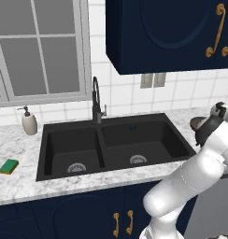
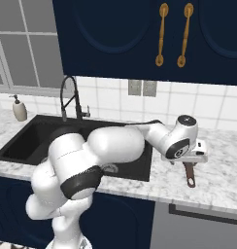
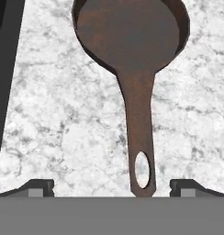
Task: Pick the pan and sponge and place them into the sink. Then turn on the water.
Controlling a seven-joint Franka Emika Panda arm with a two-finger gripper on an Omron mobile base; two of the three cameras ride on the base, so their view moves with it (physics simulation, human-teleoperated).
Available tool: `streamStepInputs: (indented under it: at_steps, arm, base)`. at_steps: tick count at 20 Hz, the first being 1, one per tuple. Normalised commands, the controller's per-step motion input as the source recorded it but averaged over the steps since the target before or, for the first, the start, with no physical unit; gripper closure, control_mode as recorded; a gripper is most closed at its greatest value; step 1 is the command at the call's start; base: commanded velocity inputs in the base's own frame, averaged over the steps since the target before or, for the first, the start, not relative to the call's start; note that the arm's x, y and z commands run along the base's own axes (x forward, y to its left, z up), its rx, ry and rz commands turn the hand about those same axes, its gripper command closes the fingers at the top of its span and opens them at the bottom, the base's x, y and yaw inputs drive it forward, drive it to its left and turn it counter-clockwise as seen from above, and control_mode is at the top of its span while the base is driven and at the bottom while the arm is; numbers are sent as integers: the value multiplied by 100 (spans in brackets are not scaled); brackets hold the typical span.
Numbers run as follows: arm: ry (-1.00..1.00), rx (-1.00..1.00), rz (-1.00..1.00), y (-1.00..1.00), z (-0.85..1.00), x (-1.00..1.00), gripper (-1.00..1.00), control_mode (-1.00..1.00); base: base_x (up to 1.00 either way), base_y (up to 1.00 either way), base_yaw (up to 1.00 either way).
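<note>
**gripper spread wide above the pan handle**

your gripper (image 3: 112, 187) has its fingers far apart and holds nothing; in the hand view the pan (image 3: 131, 32) lies on the marble counter (image 3: 63, 114), its handle running down between the fingertips.

in the left base view the sponge (image 1: 9, 166) sits on the counter left of the sink (image 1: 111, 144), and the faucet (image 1: 96, 100) stands behind the divider.

in the right base view your gripper (image 2: 191, 162) hangs over the pan handle (image 2: 189, 176), right of the sink.
</note>
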Motion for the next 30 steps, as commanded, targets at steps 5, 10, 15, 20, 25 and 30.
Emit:
streamStepInputs:
  at_steps: [5,10,15,20,25,30]
  arm:
    - [10,2,0,-22,-23,41,-100,-100]
    - [9,5,0,-27,-29,11,-100,-100]
    - [0,1,0,-14,-5,12,-100,-100]
    - [5,3,0,-9,-14,2,-100,-100]
    - [4,3,0,-6,-30,0,-100,-100]
    - [0,0,0,0,-35,0,-100,-100]
  base:
    - [0,0,0]
    - [0,0,0]
    - [0,0,0]
    - [0,0,0]
    - [0,0,0]
    - [0,0,0]
